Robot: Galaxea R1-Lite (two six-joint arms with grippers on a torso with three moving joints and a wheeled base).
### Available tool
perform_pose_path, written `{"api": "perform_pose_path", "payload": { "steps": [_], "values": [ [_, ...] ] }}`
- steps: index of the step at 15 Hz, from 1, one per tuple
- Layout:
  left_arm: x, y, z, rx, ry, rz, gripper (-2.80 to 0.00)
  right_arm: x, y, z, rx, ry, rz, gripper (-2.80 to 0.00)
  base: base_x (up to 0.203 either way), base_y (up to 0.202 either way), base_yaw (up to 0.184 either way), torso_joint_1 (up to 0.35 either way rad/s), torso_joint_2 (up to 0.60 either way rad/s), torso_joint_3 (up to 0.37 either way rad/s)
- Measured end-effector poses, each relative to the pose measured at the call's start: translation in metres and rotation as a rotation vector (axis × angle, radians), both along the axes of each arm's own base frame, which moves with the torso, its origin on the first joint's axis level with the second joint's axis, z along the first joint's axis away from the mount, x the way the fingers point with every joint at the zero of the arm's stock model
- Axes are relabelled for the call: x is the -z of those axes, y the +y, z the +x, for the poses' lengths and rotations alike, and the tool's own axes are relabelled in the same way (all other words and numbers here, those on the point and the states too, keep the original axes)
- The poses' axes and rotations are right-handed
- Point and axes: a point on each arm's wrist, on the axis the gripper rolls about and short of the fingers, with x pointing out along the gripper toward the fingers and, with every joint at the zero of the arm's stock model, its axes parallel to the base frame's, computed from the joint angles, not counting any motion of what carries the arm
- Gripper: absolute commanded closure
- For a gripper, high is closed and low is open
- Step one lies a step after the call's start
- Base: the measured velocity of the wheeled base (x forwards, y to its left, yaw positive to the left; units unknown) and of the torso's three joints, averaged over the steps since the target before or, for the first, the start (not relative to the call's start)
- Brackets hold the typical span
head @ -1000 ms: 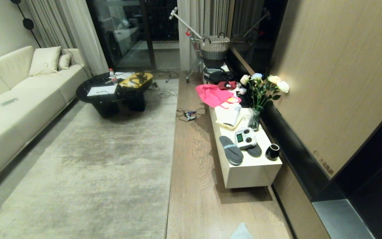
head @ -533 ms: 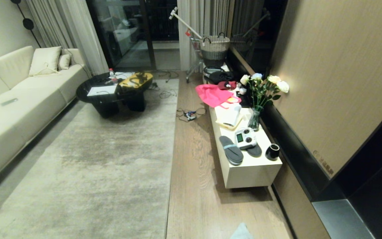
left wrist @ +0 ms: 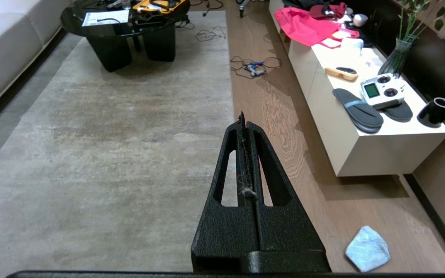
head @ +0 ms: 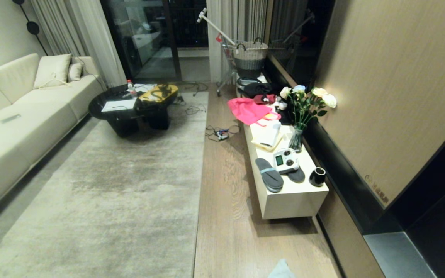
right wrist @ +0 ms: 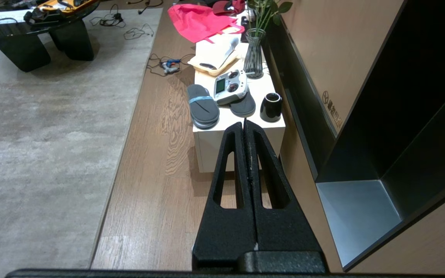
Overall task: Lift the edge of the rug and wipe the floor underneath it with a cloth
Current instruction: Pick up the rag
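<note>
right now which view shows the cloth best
The left wrist view: the whole cloth lies on the floor, well apart from the rug edge. The head view catches only its top at the frame's bottom. The right wrist view misses it.

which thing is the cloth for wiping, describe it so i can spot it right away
Start at the long white bench along the wall and look past its near end on the bare wood floor. The cloth lies there alone: a small, pale blue-white, fluffy rag, unlike the pink fabric up on the bench.
</note>
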Motion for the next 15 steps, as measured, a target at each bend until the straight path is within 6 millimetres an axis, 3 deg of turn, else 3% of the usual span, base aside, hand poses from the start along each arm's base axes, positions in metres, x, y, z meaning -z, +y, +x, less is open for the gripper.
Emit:
{"api": "perform_pose_path", "payload": {
  "steps": [15],
  "values": [
    [0.0,0.0,0.0,-0.001,0.0,0.0,0.0,-0.0003,0.0,-0.0001,0.002,0.0,0.034,0.0,0.0,0.0,0.0,0.0,0.0,0.0]
  ]
}}
